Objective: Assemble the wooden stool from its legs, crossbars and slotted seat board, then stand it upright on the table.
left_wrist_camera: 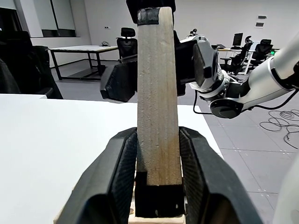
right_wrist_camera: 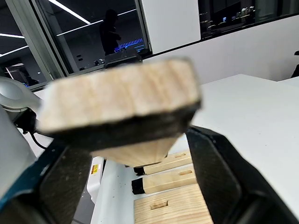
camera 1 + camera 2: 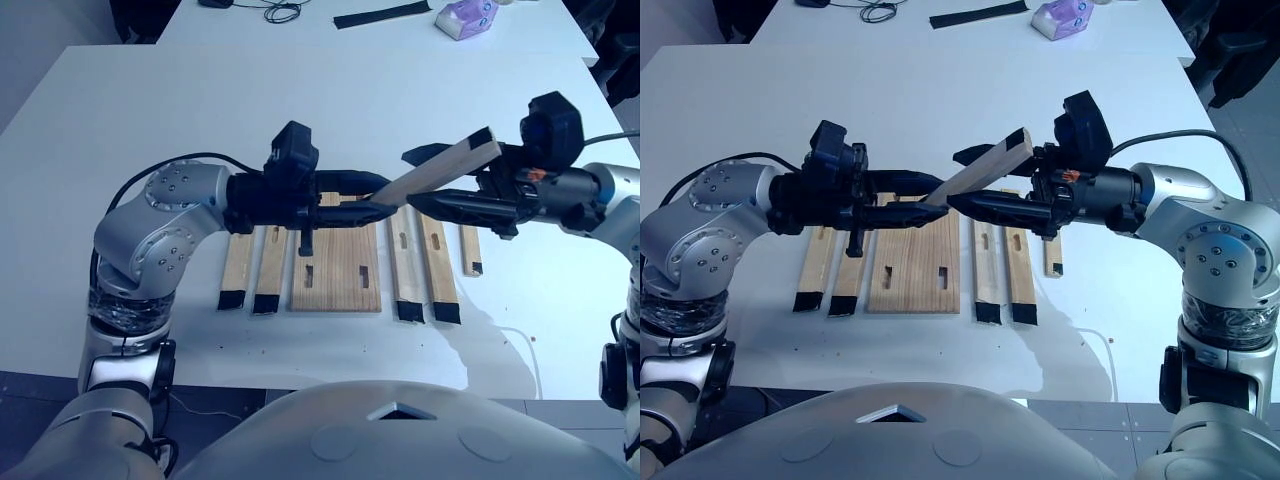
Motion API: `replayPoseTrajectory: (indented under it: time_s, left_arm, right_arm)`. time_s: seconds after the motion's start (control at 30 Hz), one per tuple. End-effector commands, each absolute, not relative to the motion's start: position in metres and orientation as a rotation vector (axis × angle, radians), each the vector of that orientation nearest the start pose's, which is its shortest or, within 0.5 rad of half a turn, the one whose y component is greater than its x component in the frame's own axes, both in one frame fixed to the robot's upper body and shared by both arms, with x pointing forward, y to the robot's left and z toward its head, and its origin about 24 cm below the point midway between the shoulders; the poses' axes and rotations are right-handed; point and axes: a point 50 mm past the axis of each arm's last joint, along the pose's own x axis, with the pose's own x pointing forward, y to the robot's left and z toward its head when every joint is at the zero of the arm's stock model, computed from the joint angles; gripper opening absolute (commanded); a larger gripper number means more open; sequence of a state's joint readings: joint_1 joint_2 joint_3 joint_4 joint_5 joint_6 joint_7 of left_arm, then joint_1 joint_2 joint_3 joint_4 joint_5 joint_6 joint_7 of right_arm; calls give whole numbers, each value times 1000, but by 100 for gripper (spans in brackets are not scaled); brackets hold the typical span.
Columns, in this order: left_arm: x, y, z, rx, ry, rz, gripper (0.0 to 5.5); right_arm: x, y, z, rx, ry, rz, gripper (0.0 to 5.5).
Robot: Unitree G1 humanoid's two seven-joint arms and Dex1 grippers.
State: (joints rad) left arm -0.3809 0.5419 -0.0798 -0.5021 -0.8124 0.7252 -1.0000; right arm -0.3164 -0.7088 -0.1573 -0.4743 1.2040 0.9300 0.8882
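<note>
No lettering, number or sign could be read on the seat board [image 3: 335, 285] or on anything else in view. A small orange mark [image 3: 540, 175] on the right arm and the print on the purple packet [image 3: 466, 18] on the far table were too small to make out.

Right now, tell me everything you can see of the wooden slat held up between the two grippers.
The wooden slat is flat, pale and grainy, with black caps on both ends. It hangs tilted above the seat board, upper end toward the robot's right. The fingers of the left gripper clamp its lower end on both sides. The right gripper sits around its middle; whether it grips is unclear.
</note>
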Motion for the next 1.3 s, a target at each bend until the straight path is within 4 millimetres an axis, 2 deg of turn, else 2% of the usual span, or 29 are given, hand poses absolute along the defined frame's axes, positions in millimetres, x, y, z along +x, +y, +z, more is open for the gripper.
replayPoseTrajectory:
  time_s: [0.03, 0.47, 0.77, 0.97, 1.3]
  left_arm:
    - [224, 111, 187, -29, 9, -1593, 130]
    - [225, 118, 183, -55, 39, -1586, 130]
    - [224, 116, 183, -61, 39, -1600, 130]
    - [223, 118, 181, -58, 52, -1607, 130]
    - [223, 121, 181, -56, 67, -1621, 130]
  right_arm:
    - [216, -157, 202, 221, 127, 1476, 341]
    - [217, -165, 216, 179, 101, 1496, 341]
    - [215, -163, 210, 160, 120, 1512, 227]
    - [216, -165, 210, 134, 124, 1508, 129]
    - [217, -169, 200, 43, 163, 1492, 129]
